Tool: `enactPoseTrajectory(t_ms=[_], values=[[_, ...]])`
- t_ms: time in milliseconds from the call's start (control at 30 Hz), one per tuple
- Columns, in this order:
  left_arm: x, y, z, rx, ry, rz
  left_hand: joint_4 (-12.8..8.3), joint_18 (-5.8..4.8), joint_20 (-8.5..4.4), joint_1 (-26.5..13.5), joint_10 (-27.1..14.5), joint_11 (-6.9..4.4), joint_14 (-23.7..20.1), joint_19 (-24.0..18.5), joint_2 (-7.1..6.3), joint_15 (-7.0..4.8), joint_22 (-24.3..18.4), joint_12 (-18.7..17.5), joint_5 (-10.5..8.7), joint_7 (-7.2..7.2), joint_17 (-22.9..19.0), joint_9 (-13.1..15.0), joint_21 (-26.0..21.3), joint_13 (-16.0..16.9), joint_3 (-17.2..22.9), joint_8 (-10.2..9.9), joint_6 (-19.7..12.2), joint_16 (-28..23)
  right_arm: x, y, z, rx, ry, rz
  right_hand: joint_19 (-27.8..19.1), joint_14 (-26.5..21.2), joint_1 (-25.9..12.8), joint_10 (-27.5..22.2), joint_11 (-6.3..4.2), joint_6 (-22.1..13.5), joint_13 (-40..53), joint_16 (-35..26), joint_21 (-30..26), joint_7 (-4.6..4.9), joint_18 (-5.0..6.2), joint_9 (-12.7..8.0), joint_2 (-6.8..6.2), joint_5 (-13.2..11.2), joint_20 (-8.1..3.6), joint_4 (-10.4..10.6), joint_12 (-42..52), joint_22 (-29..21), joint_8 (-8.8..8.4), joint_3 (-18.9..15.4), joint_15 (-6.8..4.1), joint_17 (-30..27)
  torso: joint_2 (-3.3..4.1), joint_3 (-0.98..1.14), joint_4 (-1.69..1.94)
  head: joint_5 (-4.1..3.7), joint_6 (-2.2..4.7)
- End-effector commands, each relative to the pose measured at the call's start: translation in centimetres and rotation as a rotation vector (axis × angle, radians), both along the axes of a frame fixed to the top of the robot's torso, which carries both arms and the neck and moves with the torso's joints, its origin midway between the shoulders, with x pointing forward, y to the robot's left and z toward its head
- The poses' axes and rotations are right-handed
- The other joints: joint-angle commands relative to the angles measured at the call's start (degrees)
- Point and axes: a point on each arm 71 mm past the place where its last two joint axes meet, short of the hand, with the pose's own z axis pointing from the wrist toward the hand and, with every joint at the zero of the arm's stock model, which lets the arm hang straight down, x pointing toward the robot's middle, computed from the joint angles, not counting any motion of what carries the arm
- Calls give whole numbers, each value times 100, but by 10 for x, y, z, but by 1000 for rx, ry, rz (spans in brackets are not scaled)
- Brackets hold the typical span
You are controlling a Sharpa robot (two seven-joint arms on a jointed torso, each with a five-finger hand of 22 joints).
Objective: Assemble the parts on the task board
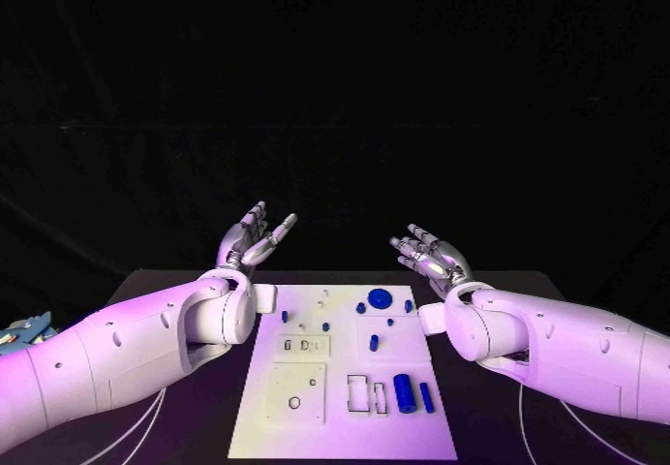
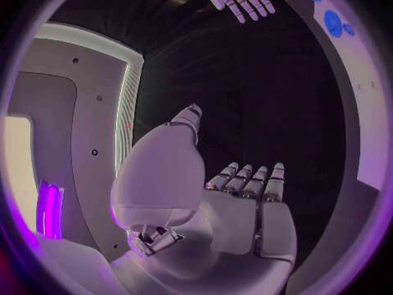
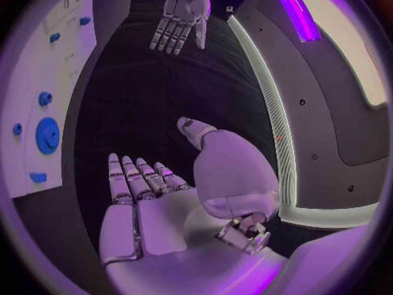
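At the left of the frame, the left hand (image 1: pixel 257 237) is raised above the far edge of the black desk (image 1: pixel 182 291), fingers spread, holding nothing. In the lower middle lies the white board (image 1: pixel 315 426), a long rectangle whose long axis runs from the bottom of the frame toward the middle. Small blue parts sit on it: a round disc (image 1: pixel 380 297) near its far end, and two short rods, the thicker (image 1: pixel 404 392) just beside the thinner (image 1: pixel 426 397), near its lower right, both lying along the board's length. At the right, the right hand (image 1: pixel 432 254) is likewise lifted, open and empty. Nothing looks picked up yet. A sensible start is probably to lower the right hand onto the rods, closing across their narrow width, not their length.
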Motion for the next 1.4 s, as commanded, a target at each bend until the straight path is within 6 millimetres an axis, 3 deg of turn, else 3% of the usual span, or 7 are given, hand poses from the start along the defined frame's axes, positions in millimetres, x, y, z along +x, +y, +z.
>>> enactPoseTrajectory(t_ms=[33,200,267,433,1000,1233,1400], values=[[1,-8,5,-23,-58,-100,65,130,75,344,567,240,543,159,85,151,46,154,41,753,147,51,112,89,109,91,247,224,1,11,-1,34,30,197,1761,1847,917,1961,-62,1322,166,588,628,973,310,327,-252,-263,18,-646,380,278,490,244,-151,331,1,0,0,1,0],[1,-8,5,-23,-58,-100,-8,215,65,597,2462,545,2287,1381,220,64,315,716,8,938,531,332,640,267,345,529,1490,954,5,11,-1,29,42,252,2731,3127,1216,3605,-214,2480,209,888,885,877,496,570,-375,-365,10,-994,534,307,885,327,-336,477,1,0,0,1,0],[1,-8,5,-23,-58,-100,-56,527,48,703,3792,358,3739,2949,230,-183,625,1052,0,945,824,537,1354,338,483,872,2402,1566,6,11,-1,29,43,259,3013,3459,1242,3954,-298,3087,205,946,964,809,591,677,-383,-370,-1,-1060,501,304,1069,396,-437,487,1,0,0,1,0],[-7,8,10,10,-91,-154,-112,786,4,808,4748,148,4633,3726,137,-443,619,1093,5,792,996,839,1622,306,853,1442,3846,1809,11,-12,15,-427,-285,248,3426,3943,1207,4224,-354,3670,195,1011,1134,788,643,731,-443,-387,-87,-1120,314,339,1178,470,-554,498,202,56,39,-75,-108],[-36,9,25,31,-116,-269,-212,791,-236,801,5622,-79,5453,4421,-240,-699,507,703,-27,611,1316,862,1770,301,1851,1518,4355,1832,21,-6,34,-806,-419,369,4233,5761,1110,5647,-811,4595,258,1451,2686,432,627,834,-507,-256,-702,-1181,182,1211,1269,218,-1157,1073,521,187,121,-156,-158],[-49,4,31,6,-104,-313,-217,790,-247,756,5660,-84,5490,4452,-280,-709,503,667,-36,607,1348,864,1781,299,1891,1516,4371,1833,26,4,41,-1043,-483,422,4806,6865,918,5851,-976,4705,345,2748,3981,282,643,934,-717,-137,-988,-1100,157,2022,1130,211,-1459,2242,681,239,196,-228,-158],[-57,1,35,-16,-95,-335,-217,789,-249,737,5658,-82,5495,4459,-297,-708,501,650,-40,608,1357,862,1782,297,1896,1510,4366,1830,29,14,43,-1181,-516,448,4953,6975,755,5586,-958,4692,390,3864,4476,305,643,1042,-892,-104,-984,-949,152,2386,1051,432,-1439,3108,805,275,238,-261,-126]])
